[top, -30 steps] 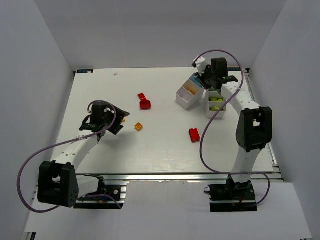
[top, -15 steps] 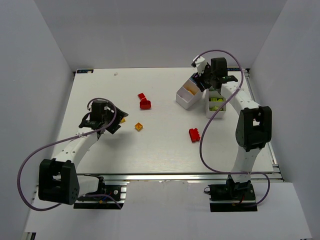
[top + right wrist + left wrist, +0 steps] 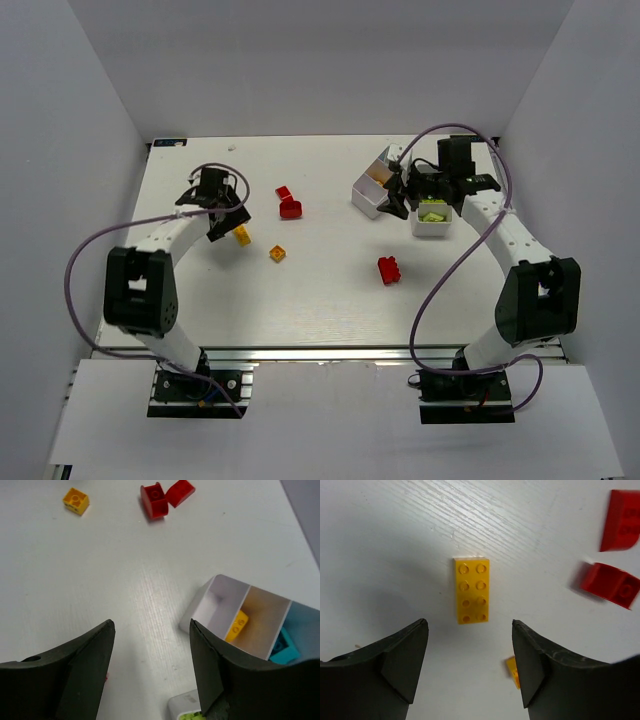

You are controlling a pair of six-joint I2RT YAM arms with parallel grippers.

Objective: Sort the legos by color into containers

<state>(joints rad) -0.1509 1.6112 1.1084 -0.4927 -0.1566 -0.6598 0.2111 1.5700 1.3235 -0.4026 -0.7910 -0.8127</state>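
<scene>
A yellow lego (image 3: 472, 590) lies flat on the table just ahead of my open left gripper (image 3: 469, 630), whose jaws are empty. In the top view this gripper (image 3: 224, 212) hangs right beside that yellow lego (image 3: 242, 236). A small orange lego (image 3: 512, 670) peeks out past the right finger. Two red legos (image 3: 289, 203) lie close together further right, and another red lego (image 3: 389, 270) sits mid-table. My right gripper (image 3: 150, 630) is open and empty over bare table, next to the tilted container (image 3: 220, 605). That container holds a yellow lego (image 3: 236, 626) and a cyan lego (image 3: 285, 647).
The second container (image 3: 433, 222), with lime legos (image 3: 433, 212) in it, stands right of the tilted one (image 3: 372, 190) and under my right arm. The small orange lego (image 3: 277, 253) lies alone between the two arms. White walls enclose the table on three sides.
My left arm has come down a little, still just beside the yellow lego. My right gripper has drawn back from above the containers, up a little and to beside the tilted one.
</scene>
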